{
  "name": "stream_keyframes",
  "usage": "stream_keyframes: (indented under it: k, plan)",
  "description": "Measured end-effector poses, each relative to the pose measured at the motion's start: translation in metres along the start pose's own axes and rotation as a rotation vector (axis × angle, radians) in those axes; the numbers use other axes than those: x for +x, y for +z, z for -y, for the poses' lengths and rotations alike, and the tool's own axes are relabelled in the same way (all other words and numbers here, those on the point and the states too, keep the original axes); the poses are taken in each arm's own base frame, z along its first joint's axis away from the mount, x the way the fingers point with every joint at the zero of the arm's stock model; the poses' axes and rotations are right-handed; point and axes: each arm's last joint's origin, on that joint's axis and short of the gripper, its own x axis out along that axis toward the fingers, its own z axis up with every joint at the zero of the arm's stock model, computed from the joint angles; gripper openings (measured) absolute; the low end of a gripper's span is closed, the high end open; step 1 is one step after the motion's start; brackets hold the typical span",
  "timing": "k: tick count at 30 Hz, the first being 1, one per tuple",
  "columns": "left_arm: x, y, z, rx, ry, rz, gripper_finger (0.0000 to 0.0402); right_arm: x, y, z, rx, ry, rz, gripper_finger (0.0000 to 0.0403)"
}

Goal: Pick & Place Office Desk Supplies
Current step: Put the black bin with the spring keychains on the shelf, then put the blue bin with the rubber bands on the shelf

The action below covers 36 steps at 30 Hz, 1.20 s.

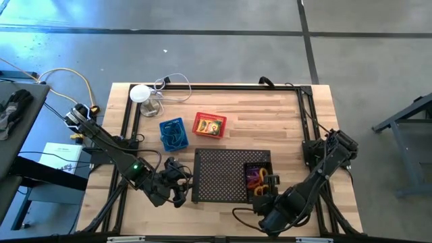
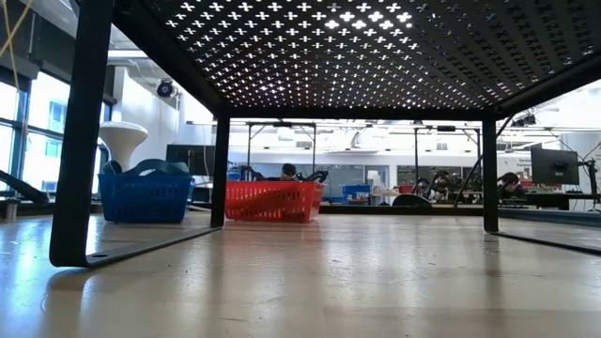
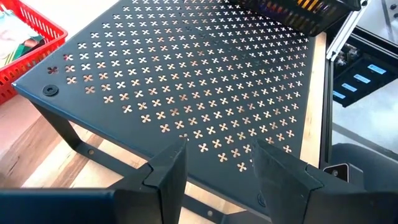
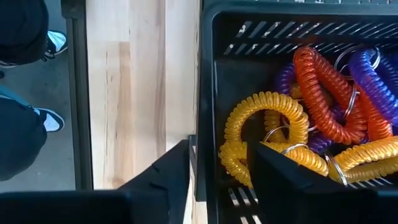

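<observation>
Right end effector (image 4: 217, 177) open astride the black basket (image 1: 258, 177) wall on a perforated tray (image 1: 219, 175), wooden table (image 1: 270, 121), grey floor (image 1: 202, 40)

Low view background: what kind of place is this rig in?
Probably an open lab or workshop. Beyond the wooden table are rows of workstations with a monitor, large windows and exposed ceiling fittings; the high view shows a bare concrete floor.
</observation>
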Motion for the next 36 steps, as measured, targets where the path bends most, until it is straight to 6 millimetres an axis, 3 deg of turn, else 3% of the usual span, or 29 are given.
stream_keyframes:
  k: [5,12,26,29,36]
  plan:
    - [0.0,0.0,0.0,0.0,0.0,0.0,0.0172,0.001,0.005,0.007,0.025,-0.005,-0.005,0.0156]
    - [0.0,0.0,0.0,0.0,0.0,0.0,0.0172,0.002,0.011,0.017,0.005,-0.015,-0.032,0.0135]
    - [-0.001,-0.002,0.001,0.001,-0.01,-0.008,0.0172,-0.048,0.029,0.022,0.132,0.273,-0.032,0.0094]
    - [-0.005,-0.008,0.007,-0.003,-0.1,-0.104,0.0172,-0.054,0.029,0.017,0.248,0.375,-0.091,0.0088]
    - [-0.028,-0.031,0.025,0.041,-0.248,-0.218,0.0172,-0.071,0.004,-0.025,0.38,0.572,-0.227,0.0086]
